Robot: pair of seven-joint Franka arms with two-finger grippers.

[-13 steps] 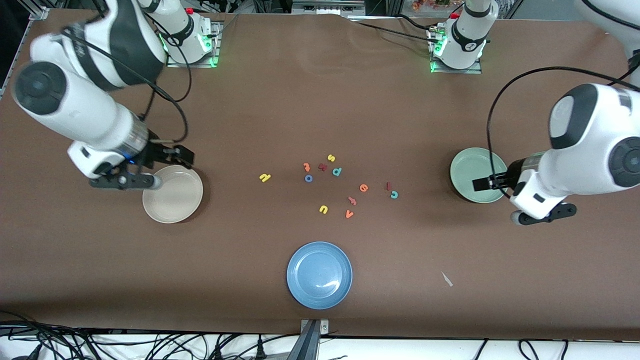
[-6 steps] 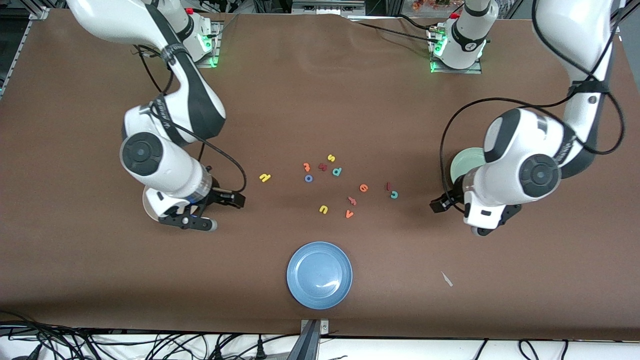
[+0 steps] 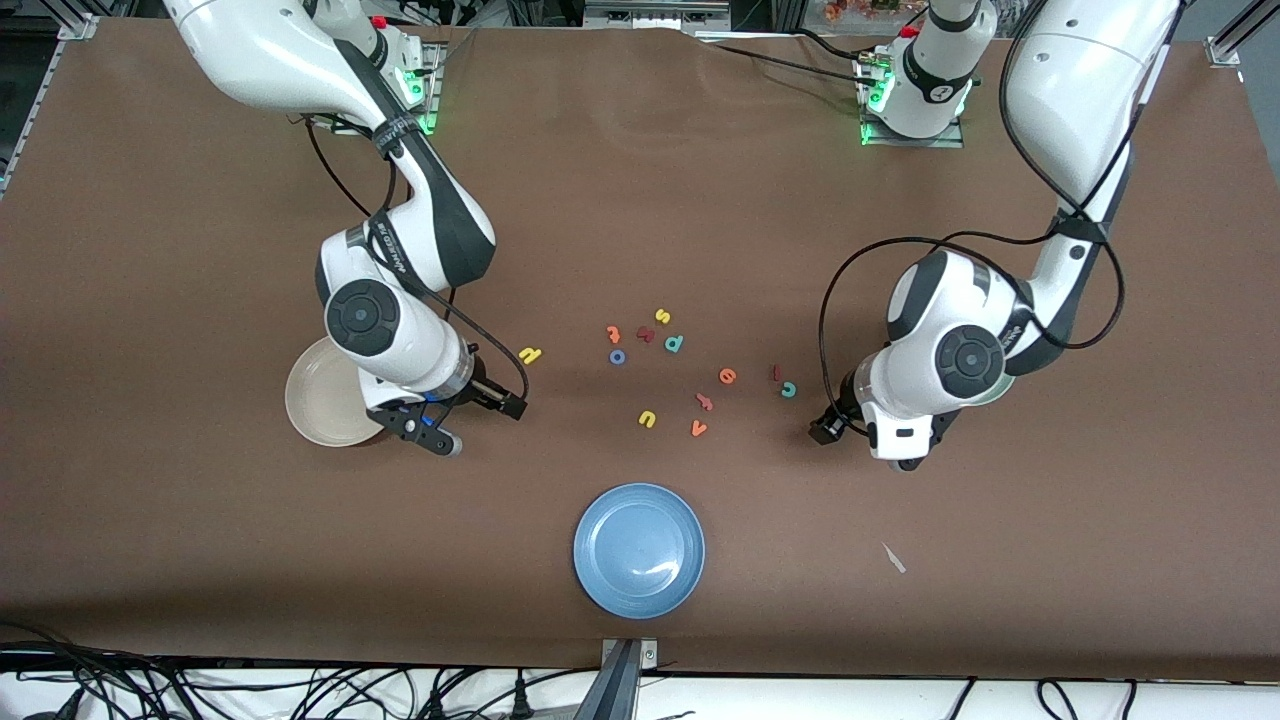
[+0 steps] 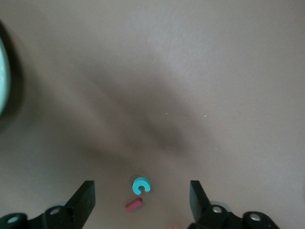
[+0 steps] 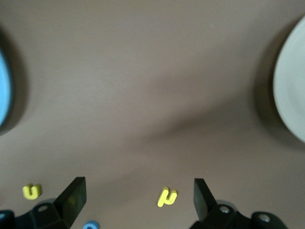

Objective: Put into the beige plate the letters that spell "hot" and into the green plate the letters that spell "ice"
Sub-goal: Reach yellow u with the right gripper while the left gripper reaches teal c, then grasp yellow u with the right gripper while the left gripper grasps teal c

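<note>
I see the right gripper up over bare table just beside the beige plate, whose edge toward the middle of the table is hidden under that arm's wrist. Its jaws stand wide and empty; in the right wrist view the yellow "h" lies on the table between the fingers, apart from them. The blue "o" and orange "t" sit in the loose cluster at mid-table.

The left gripper hangs over the table near the teal "c" and the dark red "i", jaws wide, holding nothing. The green plate is almost wholly covered by the left arm; I make out only a sliver. The orange "e" lies nearer the cluster. No letter is in either plate, as far as I can see.
</note>
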